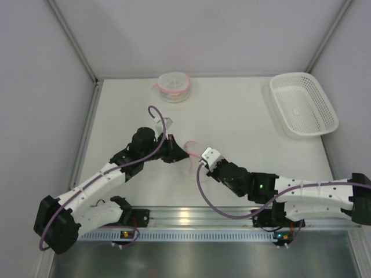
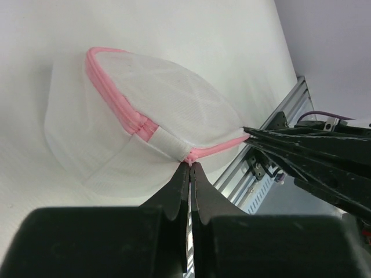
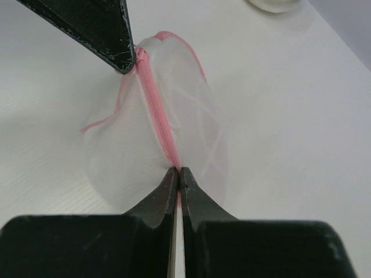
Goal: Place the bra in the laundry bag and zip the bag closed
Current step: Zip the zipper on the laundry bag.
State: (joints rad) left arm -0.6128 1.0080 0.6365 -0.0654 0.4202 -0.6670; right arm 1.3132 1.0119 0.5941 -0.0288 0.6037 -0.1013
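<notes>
Table: white top (image 1: 243,145) boxed in by plain grey walls, with your two arms meeting near its middle.
Left gripper: the left gripper (image 2: 190,165) is pinched fully shut on one end of the zipper (image 3: 153,98), right under a small white fabric tab.
Right gripper: the right gripper (image 3: 177,169) is also clamped shut, biting the same pink band at the opposite end.
Why this hold: with one pincer at each end you keep the zipper line stretched straight. Judged from that, one side anchors the fabric so the other can run or finish the closure without the mesh bunching.
Zipper state: along the run seen from the right wrist the pink teeth look joined. You cannot pick out the slider, so whether it is closed to the very end is not clear.
Laundry bag: the white mesh laundry bag (image 2: 174,110) sits between the two pincers, bulging to both sides of the taut band, its lower part close to or on the table.
Bra: not separately visible. The bag's puffed shape suggests it is inside, but the mesh does not let you confirm it.
Farther out: a round white-and-pink item (image 1: 174,87) lies at the back edge and a white basket (image 1: 303,104) at the back right, both well apart from your grip.
</notes>
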